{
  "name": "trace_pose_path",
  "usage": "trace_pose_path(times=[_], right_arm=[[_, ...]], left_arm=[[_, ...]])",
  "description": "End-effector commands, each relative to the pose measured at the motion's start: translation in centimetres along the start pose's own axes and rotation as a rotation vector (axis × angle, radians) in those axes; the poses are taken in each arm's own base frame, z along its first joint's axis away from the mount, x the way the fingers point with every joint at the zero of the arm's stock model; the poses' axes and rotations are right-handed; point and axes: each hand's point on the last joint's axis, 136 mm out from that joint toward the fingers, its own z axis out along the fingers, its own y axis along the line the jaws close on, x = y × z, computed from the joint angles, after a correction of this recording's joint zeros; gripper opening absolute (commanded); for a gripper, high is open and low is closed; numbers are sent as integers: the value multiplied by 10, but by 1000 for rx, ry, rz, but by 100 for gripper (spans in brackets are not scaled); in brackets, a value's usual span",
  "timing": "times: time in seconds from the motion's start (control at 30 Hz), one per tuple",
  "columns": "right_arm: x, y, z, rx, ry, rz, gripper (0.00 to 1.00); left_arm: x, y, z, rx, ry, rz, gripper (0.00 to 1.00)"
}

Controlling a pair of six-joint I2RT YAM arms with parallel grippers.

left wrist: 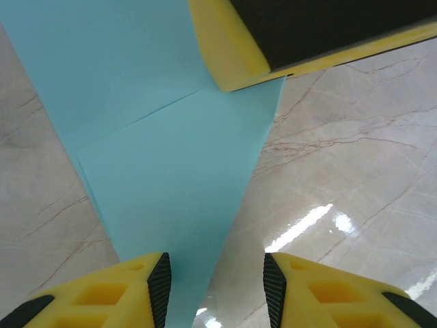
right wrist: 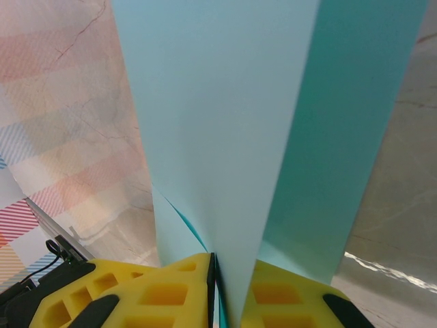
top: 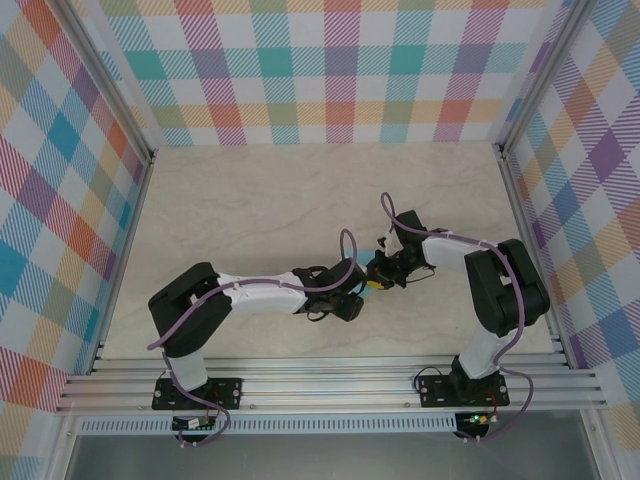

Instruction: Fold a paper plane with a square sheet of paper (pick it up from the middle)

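Two hands meet over the middle of the surface [top: 270, 200], a little toward its near edge, partway through the folding. The right hand [right wrist: 214, 290] is slightly open around the paper plane [left wrist: 171, 171] and seems to hold it clear of the surface. The left hand [left wrist: 215, 287] stands partly open, with the tapering end running unpinched between its fingers. Next, I judge, the left must close squarely along the crease. The pale cyan paper shows one slanting crease and overlapping flaps.

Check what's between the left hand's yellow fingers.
The light-blue folded paper sheet: in the left wrist view its narrow end runs between the fingers of the open left hand, marble table beside it.
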Motion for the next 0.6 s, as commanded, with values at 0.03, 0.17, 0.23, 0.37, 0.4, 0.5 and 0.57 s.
trace_pose_path(times=[0.03,0.17,0.23,0.37,0.4,0.5,0.57], right_arm=[[1,8,-4,-12,3,-5,15],[0,10,-4,-16,4,-6,15],[0,10,-4,-17,4,-7,15],[0,9,-4,-16,5,-4,15],[1,9,-4,-15,6,-5,15],[1,9,-4,-15,7,-5,15],[1,9,-4,-15,7,-5,15]], left_arm=[[-1,4,2,-47,-7,28,42],[1,8,7,-73,6,39,43],[1,7,8,-69,4,39,41],[-1,6,7,-68,-3,37,34],[-1,6,7,-67,-1,38,32],[0,8,7,-74,2,37,29],[0,8,7,-76,3,38,26]])
